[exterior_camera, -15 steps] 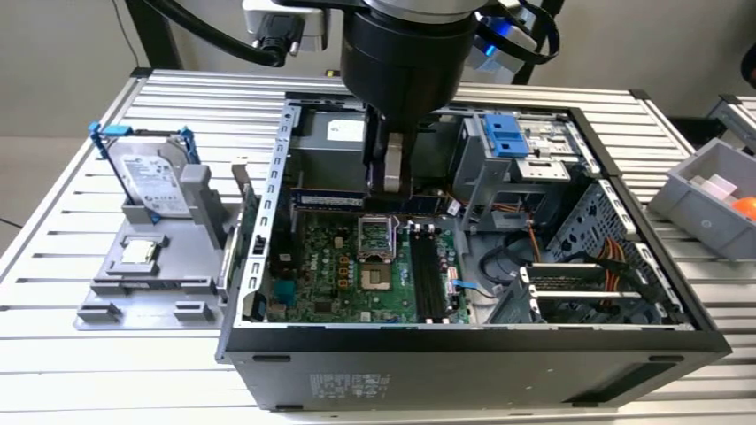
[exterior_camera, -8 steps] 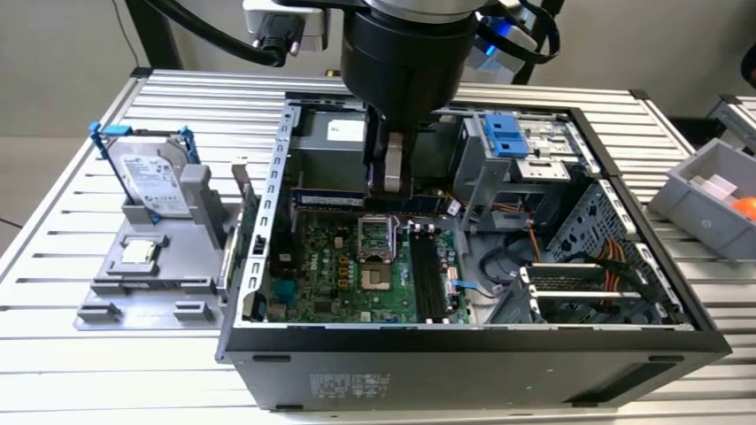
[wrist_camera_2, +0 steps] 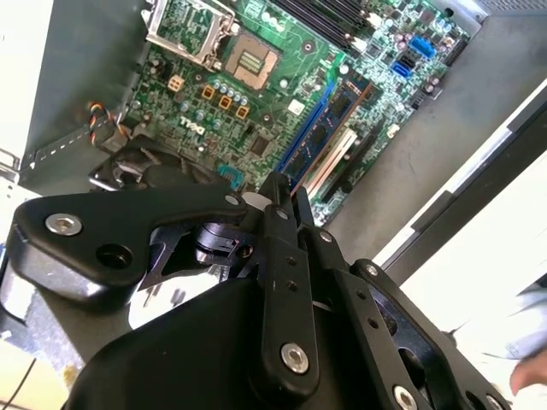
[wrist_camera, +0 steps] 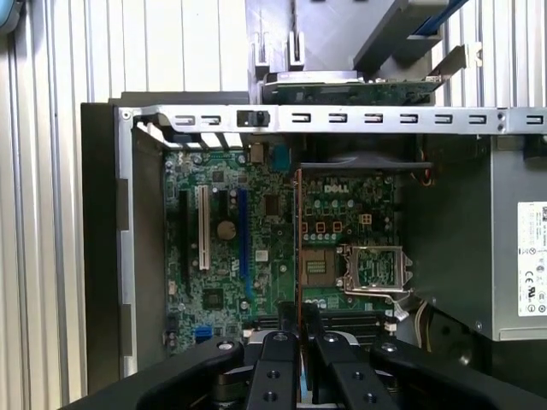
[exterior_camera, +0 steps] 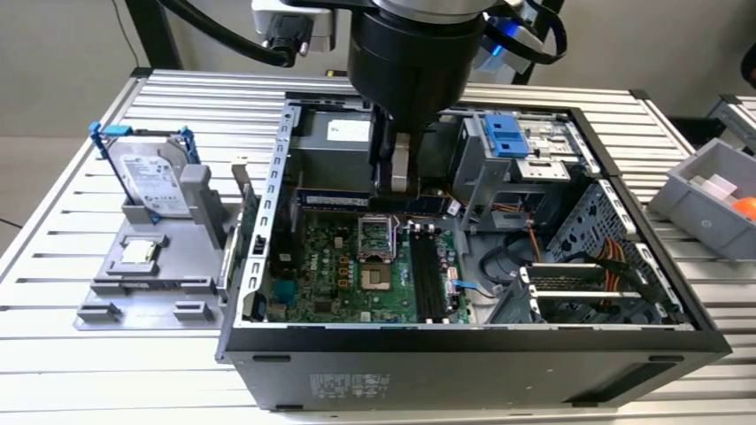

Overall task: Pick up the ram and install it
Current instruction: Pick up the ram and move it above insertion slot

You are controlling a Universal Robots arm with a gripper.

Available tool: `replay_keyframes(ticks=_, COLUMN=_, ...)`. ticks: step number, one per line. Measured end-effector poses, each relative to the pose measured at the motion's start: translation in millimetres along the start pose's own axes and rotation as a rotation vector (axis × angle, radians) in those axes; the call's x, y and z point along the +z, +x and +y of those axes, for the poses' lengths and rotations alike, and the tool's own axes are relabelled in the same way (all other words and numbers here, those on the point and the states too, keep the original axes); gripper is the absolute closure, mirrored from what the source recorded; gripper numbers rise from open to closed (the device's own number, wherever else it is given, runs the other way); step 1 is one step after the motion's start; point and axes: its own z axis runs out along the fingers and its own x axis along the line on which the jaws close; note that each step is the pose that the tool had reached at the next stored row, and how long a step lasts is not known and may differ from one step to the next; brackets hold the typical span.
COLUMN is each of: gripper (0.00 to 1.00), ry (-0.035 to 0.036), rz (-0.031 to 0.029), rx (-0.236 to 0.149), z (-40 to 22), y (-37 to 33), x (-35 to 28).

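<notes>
Ram (exterior_camera: 336,198) clamped in the closed gripper (exterior_camera: 402,188), long side level, above the far end of the motherboard (exterior_camera: 343,274) inside the open computer case (exterior_camera: 473,341) and crosswise to the memory slots (exterior_camera: 426,274). Looks light, thin and stiff, likely fragile at chips and contacts; best pinched on the flat faces near the middle. In the case: motherboard and power supply (exterior_camera: 331,137). In the grey holder (exterior_camera: 130,297) outside: hard drive (exterior_camera: 159,181) and small chip (exterior_camera: 140,252). In the grey bin (exterior_camera: 697,190): something orange (exterior_camera: 744,208).

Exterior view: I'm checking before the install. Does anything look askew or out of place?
The ram, held in the gripper, sits crosswise to the memory slots instead of lined up with them. Nothing else stands out.
</notes>
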Motion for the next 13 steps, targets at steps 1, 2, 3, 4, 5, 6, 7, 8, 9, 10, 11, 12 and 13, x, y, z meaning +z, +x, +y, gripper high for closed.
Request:
replay_keyframes(ticks=1, gripper=1.0, ry=0.0, rz=-0.0001, rx=0.0, z=-0.7, y=0.0, x=0.0)
replay_keyframes(ticks=2, gripper=1.0, ry=0.0, rz=0.0, rx=0.0, z=-1.4, y=-0.1, x=-0.1)
replay_keyframes(ticks=3, gripper=1.0, ry=0.0, rz=0.0, rx=0.0, z=-2.1, y=-0.1, x=-0.1)
replay_keyframes(ticks=4, gripper=1.0, ry=0.0, rz=0.0, rx=0.0, z=-2.8, y=-0.1, x=-0.1)
replay_keyframes(ticks=5, gripper=1.0, ry=0.0, rz=0.0, rx=0.0, z=-3.6, y=-0.2, x=-0.2)
replay_keyframes(ticks=6, gripper=1.0, ry=0.0, rz=0.0, rx=0.0, z=-4.3, y=-0.2, x=-0.2)
replay_keyframes(ticks=7, gripper=1.0, ry=0.0, rz=0.0, rx=0.0, z=-5.1, y=-0.2, x=-0.2)
replay_keyframes(ticks=8, gripper=1.0, ry=0.0, rz=0.0, rx=0.0, z=-5.9, y=-0.3, x=-0.3)
replay_keyframes(ticks=9, gripper=1.0, ry=0.0, rz=-0.0001, rx=0.0, z=-6.8, y=-0.3, x=-0.3)
replay_keyframes(ticks=10, gripper=1.0, ry=0.0, rz=-0.0001, rx=0.0, z=-7.7, y=-0.4, x=-0.3)
replay_keyframes(ticks=11, gripper=1.0, ry=0.0, rz=-0.0001, rx=0.0, z=-8.8, y=-0.4, x=-0.4)
replay_keyframes(ticks=12, gripper=1.0, ry=0.0, rz=0.0, rx=0.0, z=-9.8, y=-0.5, x=-0.5)
replay_keyframes(ticks=13, gripper=1.0, ry=0.0, rz=0.0001, rx=0.0, z=-10.7, y=-0.5, x=-0.5)
